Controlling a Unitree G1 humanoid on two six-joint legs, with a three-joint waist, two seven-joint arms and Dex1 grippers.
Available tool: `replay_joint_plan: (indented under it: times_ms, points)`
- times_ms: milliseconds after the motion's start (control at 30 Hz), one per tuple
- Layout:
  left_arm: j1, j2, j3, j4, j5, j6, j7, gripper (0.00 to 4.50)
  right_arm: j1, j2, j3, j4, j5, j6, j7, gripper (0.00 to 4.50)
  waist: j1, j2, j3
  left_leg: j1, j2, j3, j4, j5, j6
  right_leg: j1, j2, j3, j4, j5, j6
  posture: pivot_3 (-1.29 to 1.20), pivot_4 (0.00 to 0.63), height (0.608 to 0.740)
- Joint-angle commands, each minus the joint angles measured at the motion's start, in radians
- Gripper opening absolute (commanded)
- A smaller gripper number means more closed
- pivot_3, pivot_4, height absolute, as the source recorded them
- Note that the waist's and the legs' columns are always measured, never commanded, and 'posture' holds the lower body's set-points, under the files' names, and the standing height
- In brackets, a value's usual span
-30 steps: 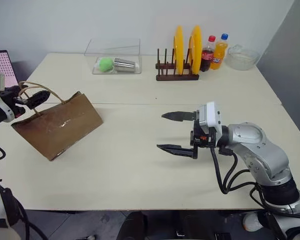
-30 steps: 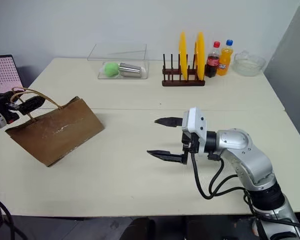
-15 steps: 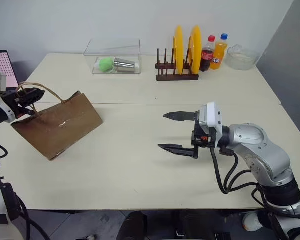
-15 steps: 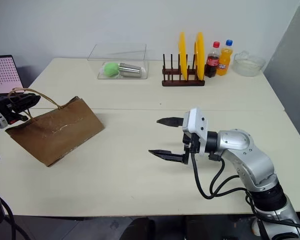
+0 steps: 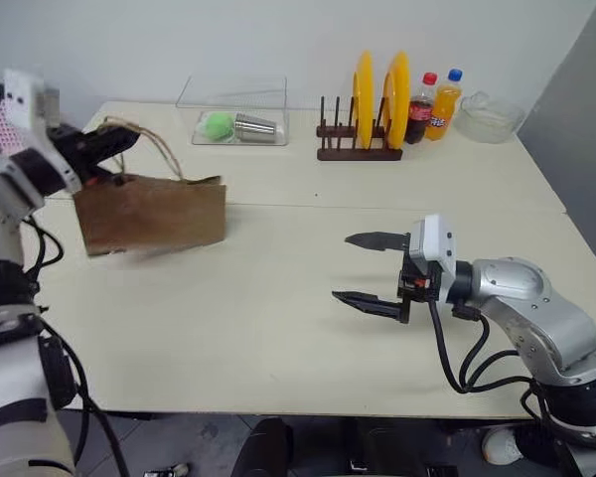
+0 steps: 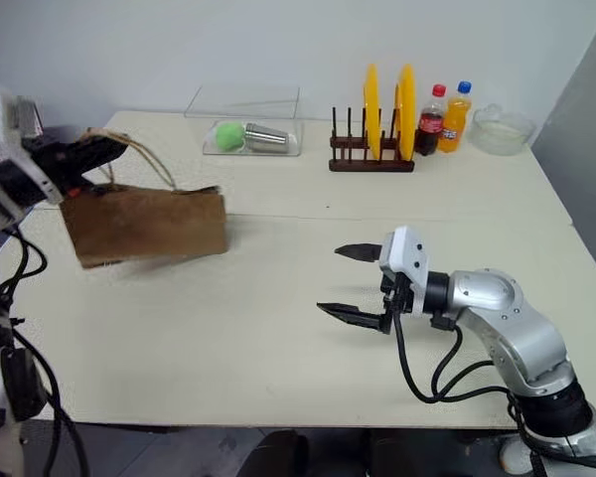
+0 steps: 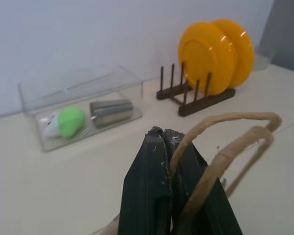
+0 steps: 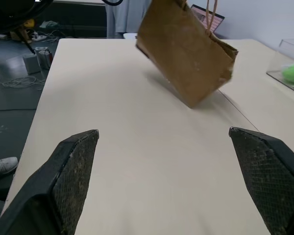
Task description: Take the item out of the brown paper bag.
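My right tool [image 5: 370,270] sits nearest, well above the front of the worktop [image 5: 278,328], its two black fingers spread wide with nothing between them, pointing toward my left side.

Farther out on my left, my left tool [image 5: 109,144] is clenched on the cord handles [image 7: 225,147] of the bag [image 5: 154,214]. In the left wrist view the tan loops pass right between and beside the pressed-together fingers [image 7: 152,196]. The bag hangs from that grip, its top edge about level and its bottom just above or barely at the worktop; I cannot tell which. The item itself is hidden; I cannot see inside the bag.

Along the far edge stand a clear box [image 5: 233,109] holding a green ball [image 5: 216,124] and a metal cup [image 5: 255,126], then a rack [image 5: 356,149] with two yellow plates [image 5: 377,94], two bottles [image 5: 437,101] and a glass bowl [image 5: 490,116].
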Motion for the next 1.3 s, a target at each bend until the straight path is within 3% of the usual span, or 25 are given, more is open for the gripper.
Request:
replay_joint_plan:
  times_ms: [33, 167, 300, 633, 967, 1300]
  points:
    - [-0.115, -0.039, -0.038, 0.016, 0.010, -0.032, -0.026, 0.02, 0.037, -0.017, -0.047, -0.061, 0.014, 0.019, -0.033, 4.50, -0.001, 0.000, 0.000, 0.000, 0.000, 0.000, 0.000, 0.000, 0.000, 0.000, 0.000, 0.000, 0.000, 0.000, 0.000, 0.00, 0.150, 0.740]
    - [-0.213, -0.111, -0.085, 0.119, 0.050, -0.083, -0.037, 0.02, 0.086, -0.029, -0.067, -0.082, 0.005, 0.032, -0.061, 4.50, -0.001, 0.000, 0.000, 0.000, 0.000, 0.000, 0.001, 0.000, 0.000, 0.000, 0.000, 0.000, 0.001, 0.000, 0.000, 0.00, 0.150, 0.740]
    - [-0.352, -0.255, -0.134, 0.303, 0.113, -0.199, -0.006, 0.02, 0.155, -0.040, -0.101, -0.102, -0.004, 0.044, -0.108, 4.50, -0.001, -0.001, 0.000, -0.003, 0.000, -0.001, 0.006, 0.000, 0.000, 0.000, 0.001, -0.001, 0.001, 0.000, 0.000, 0.00, 0.150, 0.740]
    - [-0.577, -0.480, -0.142, 0.627, 0.208, -0.365, 0.110, 0.02, 0.269, -0.045, -0.138, -0.150, -0.047, 0.045, -0.193, 4.50, -0.005, -0.002, 0.001, -0.005, 0.000, 0.000, 0.007, 0.000, 0.001, -0.002, 0.001, 0.000, 0.001, 0.000, 0.004, 0.00, 0.150, 0.740]
    - [-0.638, -0.580, -0.155, 0.739, 0.314, -0.432, 0.319, 0.02, 0.310, -0.041, -0.153, -0.177, -0.070, 0.050, -0.251, 4.50, -0.004, -0.002, 0.001, -0.005, 0.000, 0.000, 0.008, 0.000, 0.001, -0.002, 0.001, 0.000, 0.002, -0.001, 0.007, 0.00, 0.150, 0.740]
    - [-0.597, -0.631, -0.170, 0.751, 0.384, -0.415, 0.348, 0.02, 0.303, -0.029, -0.145, -0.187, -0.074, 0.056, -0.279, 4.50, -0.004, -0.002, 0.001, -0.005, -0.001, 0.000, 0.008, 0.000, 0.000, -0.002, 0.001, 0.000, 0.002, -0.001, 0.007, 0.00, 0.150, 0.740]
